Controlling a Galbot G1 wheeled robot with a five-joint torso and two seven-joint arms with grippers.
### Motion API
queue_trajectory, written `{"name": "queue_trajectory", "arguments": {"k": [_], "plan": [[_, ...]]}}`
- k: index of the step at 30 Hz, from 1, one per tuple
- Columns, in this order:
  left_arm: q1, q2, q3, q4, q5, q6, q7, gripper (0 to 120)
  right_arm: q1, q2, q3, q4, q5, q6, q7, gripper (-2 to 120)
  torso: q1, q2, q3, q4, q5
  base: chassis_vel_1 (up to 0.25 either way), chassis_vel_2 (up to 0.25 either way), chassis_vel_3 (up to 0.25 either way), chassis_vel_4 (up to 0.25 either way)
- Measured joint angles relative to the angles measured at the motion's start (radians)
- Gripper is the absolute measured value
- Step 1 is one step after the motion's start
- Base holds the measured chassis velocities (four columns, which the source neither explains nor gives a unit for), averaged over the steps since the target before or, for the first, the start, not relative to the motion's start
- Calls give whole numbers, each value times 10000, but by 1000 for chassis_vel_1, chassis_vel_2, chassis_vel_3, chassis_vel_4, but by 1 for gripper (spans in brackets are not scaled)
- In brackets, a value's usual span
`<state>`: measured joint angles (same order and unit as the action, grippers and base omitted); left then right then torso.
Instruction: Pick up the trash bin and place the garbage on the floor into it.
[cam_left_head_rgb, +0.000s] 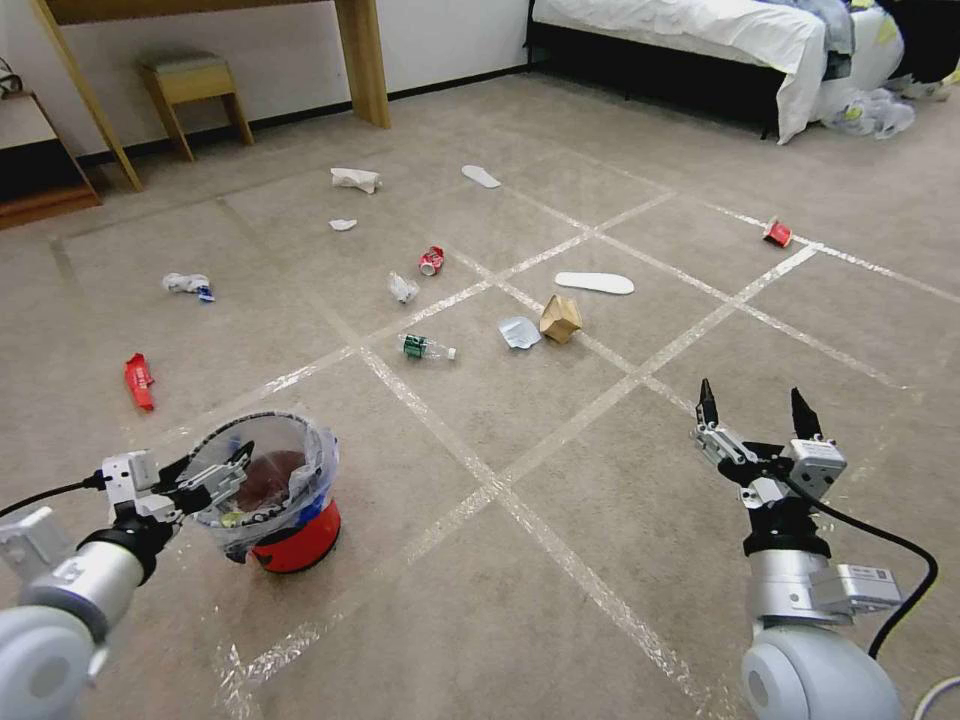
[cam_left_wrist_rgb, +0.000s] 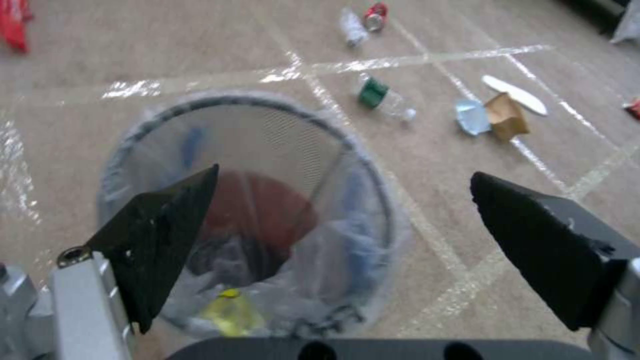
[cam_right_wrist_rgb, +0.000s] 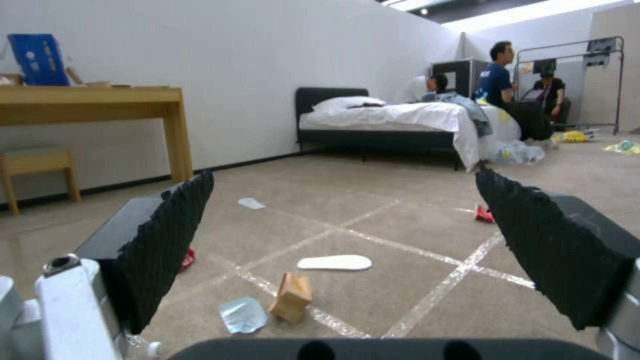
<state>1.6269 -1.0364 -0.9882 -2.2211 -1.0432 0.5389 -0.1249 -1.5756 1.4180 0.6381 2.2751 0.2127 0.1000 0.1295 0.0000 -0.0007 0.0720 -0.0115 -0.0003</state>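
The trash bin (cam_left_head_rgb: 270, 500), a red bucket lined with a crinkly clear bag, stands on the taped carpet floor (cam_left_head_rgb: 560, 600) at my near left. My left gripper (cam_left_head_rgb: 222, 472) is open at the bin's near rim; in the left wrist view the left gripper (cam_left_wrist_rgb: 344, 172) has one finger over the bin's (cam_left_wrist_rgb: 267, 107) mouth and the other outside it. The right gripper (cam_left_head_rgb: 755, 405) hangs open above bare carpet at the right. Garbage lies ahead: a clear bottle (cam_left_head_rgb: 428, 347), a brown paper bag (cam_left_head_rgb: 560, 318), a white slipper (cam_left_head_rgb: 594, 283), a red can (cam_left_head_rgb: 431, 260), a tissue (cam_left_head_rgb: 356, 179), a red wrapper (cam_left_head_rgb: 139, 381).
A bed (cam_left_head_rgb: 700, 30) with a heap of bags (cam_left_head_rgb: 870, 110) beside it stands at the far right. A wooden stool (cam_left_head_rgb: 195, 90) and a desk leg (cam_left_head_rgb: 362, 60) line the far wall. Another red can (cam_left_head_rgb: 777, 233) lies far right.
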Motion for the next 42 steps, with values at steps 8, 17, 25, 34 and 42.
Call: {"name": "queue_trajectory", "arguments": {"k": [8,17,25,34,42], "plan": [[-993,1360,65,1865,-1882,673,-56,100,-282,106,111,118,-143,41,37,100,0,0,0,-4,-4,0,0,0,0],[-1777,2778,683,4436,-2089,515,1089,100,-518,139,242,174,-276,8,54,100,0,0,0,-2,1,0,0,0,0],[-2373,3160,1252,6198,-2020,330,1802,100,-632,354,249,89,-546,6,60,100,0,0,0,-1,0,0,0,0,0],[-2999,3286,1646,7357,-1683,91,2425,100,-815,527,300,45,-749,8,62,100,-1,0,0,-1,1,0,0,0,0],[-3165,2985,1713,7424,-1624,57,2404,100,-698,486,265,-97,-753,0,72,100,-1,-1,0,0,2,0,0,0,0]]}}
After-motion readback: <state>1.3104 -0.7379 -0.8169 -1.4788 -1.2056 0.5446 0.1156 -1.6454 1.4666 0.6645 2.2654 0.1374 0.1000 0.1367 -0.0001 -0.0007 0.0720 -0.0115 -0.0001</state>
